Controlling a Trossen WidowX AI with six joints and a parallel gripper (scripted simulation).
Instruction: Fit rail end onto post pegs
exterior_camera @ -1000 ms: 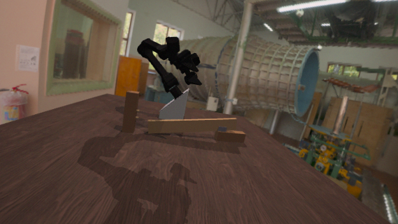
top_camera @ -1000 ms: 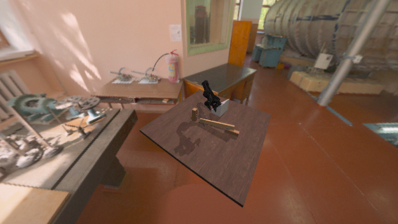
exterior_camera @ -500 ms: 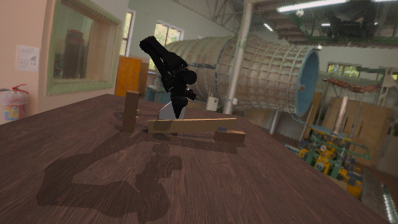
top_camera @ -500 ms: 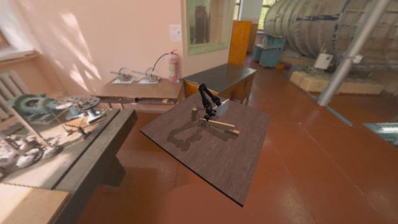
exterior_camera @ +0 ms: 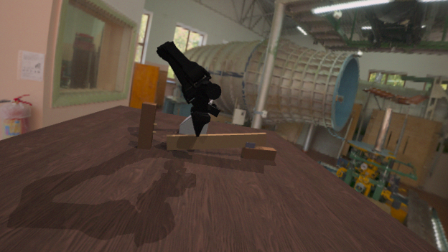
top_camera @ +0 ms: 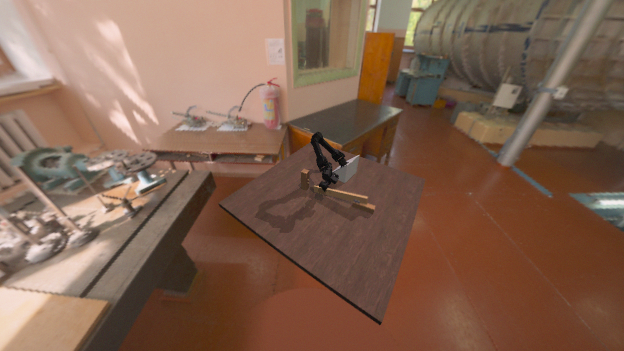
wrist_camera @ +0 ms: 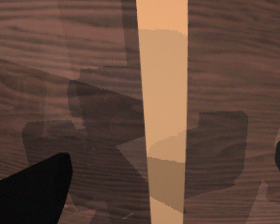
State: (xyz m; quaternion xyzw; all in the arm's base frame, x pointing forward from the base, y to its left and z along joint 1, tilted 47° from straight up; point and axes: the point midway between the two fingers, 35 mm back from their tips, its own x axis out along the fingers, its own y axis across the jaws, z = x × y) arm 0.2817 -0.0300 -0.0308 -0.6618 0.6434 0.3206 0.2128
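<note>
open table flanking rail, post near

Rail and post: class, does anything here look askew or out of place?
Yes. The rail slopes, its near end down on the table short of the post, pegs not entered. The open tool hovers over it, holding nothing.
</note>
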